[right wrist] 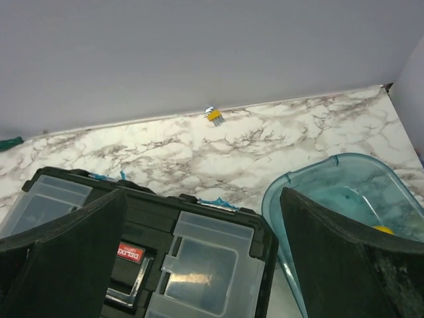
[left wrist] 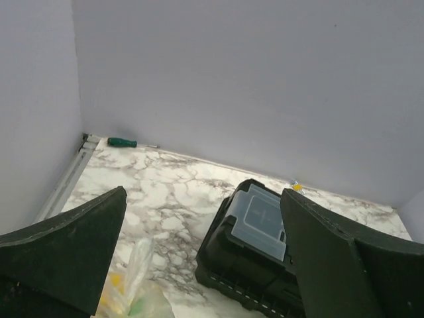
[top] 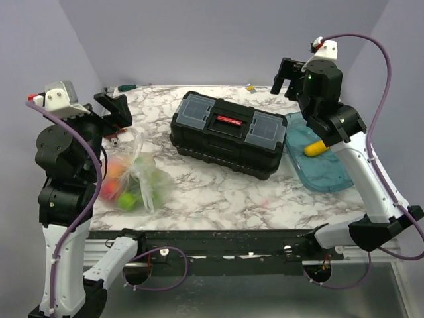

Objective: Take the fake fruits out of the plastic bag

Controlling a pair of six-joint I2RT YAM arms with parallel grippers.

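The plastic bag (top: 137,177) lies at the table's near left, clear and crinkly, its gathered top pointing away from me. Through the film show fake fruits: a red-orange one (top: 113,170) and a green one (top: 128,197). The bag's top edge (left wrist: 130,286) shows at the bottom left of the left wrist view. My left gripper (top: 114,106) hangs open above the table behind the bag, nothing between its fingers (left wrist: 203,192). My right gripper (top: 286,79) is open and raised over the toolbox's right end (right wrist: 203,192).
A black toolbox (top: 228,132) (left wrist: 255,245) (right wrist: 192,265) fills the middle. A translucent blue tray (top: 328,179) (right wrist: 344,192) at the right holds a yellow piece (top: 315,147) (right wrist: 382,230). A green screwdriver (top: 126,87) (left wrist: 122,142) and a small yellow item (top: 250,87) (right wrist: 213,115) lie by the back wall.
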